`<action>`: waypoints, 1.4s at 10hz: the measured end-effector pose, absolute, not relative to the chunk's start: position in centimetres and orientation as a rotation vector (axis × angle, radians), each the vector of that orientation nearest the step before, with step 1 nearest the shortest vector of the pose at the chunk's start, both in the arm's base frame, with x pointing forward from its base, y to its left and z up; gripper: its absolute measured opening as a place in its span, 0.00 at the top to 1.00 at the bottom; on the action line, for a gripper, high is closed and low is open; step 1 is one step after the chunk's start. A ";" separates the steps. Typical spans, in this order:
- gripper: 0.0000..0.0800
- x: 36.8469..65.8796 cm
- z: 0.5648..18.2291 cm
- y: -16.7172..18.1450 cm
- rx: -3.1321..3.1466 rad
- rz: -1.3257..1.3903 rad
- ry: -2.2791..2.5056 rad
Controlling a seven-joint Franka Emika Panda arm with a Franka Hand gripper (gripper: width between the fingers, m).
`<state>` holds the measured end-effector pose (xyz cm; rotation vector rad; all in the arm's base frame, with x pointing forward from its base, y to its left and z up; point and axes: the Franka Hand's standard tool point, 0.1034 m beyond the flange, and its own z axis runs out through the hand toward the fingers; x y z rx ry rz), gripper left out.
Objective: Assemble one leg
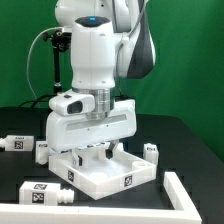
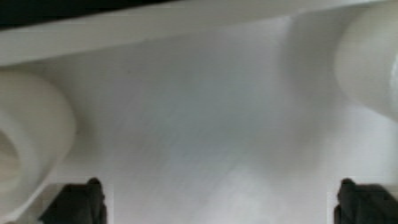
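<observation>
Black fingers (image 2: 80, 203) spread wide, the gripper (image 1: 98, 152) is hovering close over the wide flat white plastic panel (image 1: 112, 177). The small white square-section leg (image 1: 45, 191) is lying beside that panel; lifting clear before reaching seems wise.

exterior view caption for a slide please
panda end effector low over the white panel, loose tagged legs lying around it on the black table

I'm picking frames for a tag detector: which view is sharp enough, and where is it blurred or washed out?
Exterior view: evenly lit and fairly sharp; the white panel and the front leg read clearly against the black table, tags small but visible. Wrist view: too close, a blurred white surface fills it; only the dark fingertips stand out.
</observation>
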<state>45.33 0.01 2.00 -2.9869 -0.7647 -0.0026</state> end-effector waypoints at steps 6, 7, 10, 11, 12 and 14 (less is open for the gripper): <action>0.19 45.9 5.6 0.5 -2.998 -0.064 -0.774; 0.19 46.0 5.6 0.5 -2.998 -0.064 -0.774; 0.19 48.8 5.4 -2.2 -2.965 -0.076 -0.982; 0.19 50.5 5.6 -3.3 -2.948 -0.097 -1.088; 0.19 51.2 5.0 -4.2 -2.935 -0.109 -1.152; 0.19 50.7 3.0 -5.5 -2.940 -0.104 -1.150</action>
